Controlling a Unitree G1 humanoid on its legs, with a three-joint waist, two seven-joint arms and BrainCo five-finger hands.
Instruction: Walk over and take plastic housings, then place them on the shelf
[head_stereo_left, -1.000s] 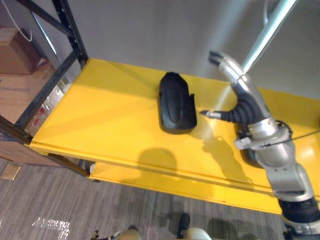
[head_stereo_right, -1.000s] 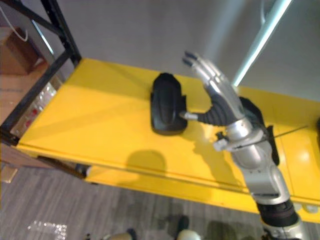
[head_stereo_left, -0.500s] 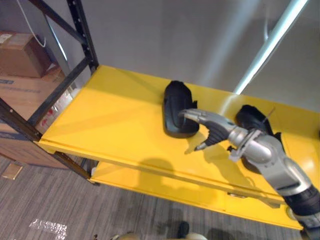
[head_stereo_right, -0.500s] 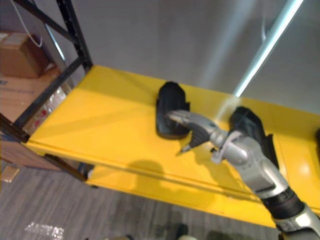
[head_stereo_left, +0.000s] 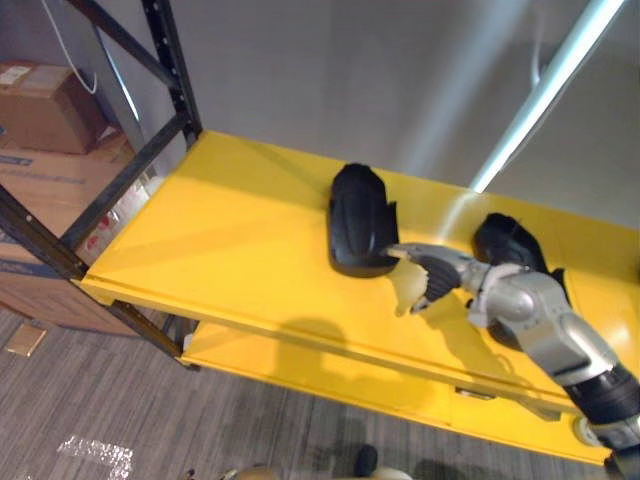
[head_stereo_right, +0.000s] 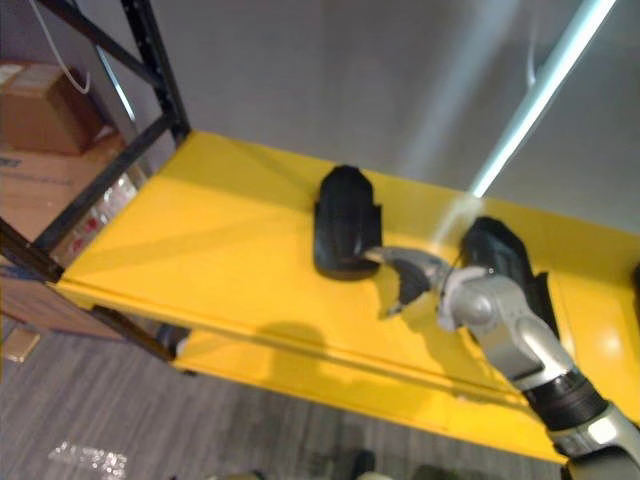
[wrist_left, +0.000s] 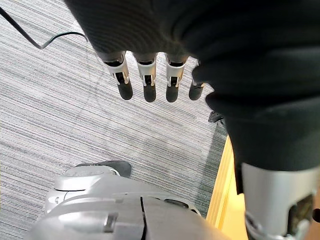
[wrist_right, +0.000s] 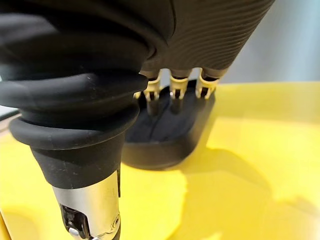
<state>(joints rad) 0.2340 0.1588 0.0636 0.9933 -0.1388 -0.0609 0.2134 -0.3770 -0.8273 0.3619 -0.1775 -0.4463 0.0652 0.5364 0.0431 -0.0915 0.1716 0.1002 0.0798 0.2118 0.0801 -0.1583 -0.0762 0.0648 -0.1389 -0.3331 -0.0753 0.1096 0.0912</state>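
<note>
Dropped from its raised pose of a second ago, the right hand (head_stereo_left: 432, 276) now sits low over the yellow shelf (head_stereo_left: 230, 230), its nearly straight fingers (wrist_right: 176, 85) reaching the near corner of the black plastic housing (head_stereo_left: 360, 220) and gripping nothing, though whether they touch it I cannot tell. That housing lies flat mid-shelf, and a second housing (head_stereo_left: 510, 243) lies just behind the right forearm, while the left hand (wrist_left: 150, 75) hangs over the floor with fingers straight and empty. My worry is that a careless withdrawal could let the fingertips skew the first housing or the forearm knock the second one
</note>
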